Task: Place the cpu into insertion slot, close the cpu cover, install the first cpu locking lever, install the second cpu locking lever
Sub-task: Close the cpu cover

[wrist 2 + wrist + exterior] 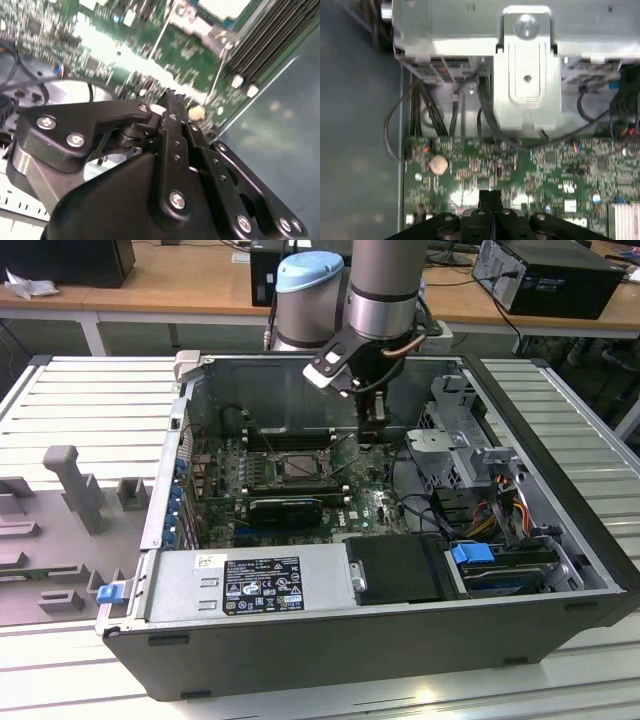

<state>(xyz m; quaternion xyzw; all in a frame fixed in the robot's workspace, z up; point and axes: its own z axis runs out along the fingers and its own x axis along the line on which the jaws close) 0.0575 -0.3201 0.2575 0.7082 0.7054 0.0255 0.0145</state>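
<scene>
One black end effector (490, 196), its fingers pressed together on nothing, is held above the green circuit board (545, 165), beside the grey case panel (355, 125). One square metal-rimmed insertion slot (300, 466) lies apart, toward the exterior view's left.

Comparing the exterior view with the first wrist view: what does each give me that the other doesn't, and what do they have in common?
Exterior view's own: the whole open computer case, the insertion slot lying to the exterior view's left of the gripper, the labelled power supply and the arm.
First wrist view's own: a round coin cell on the board, and the fingertips pressed together with nothing seen between them.
Shared: the green circuit board, black cables and the gripper above the board.
</scene>
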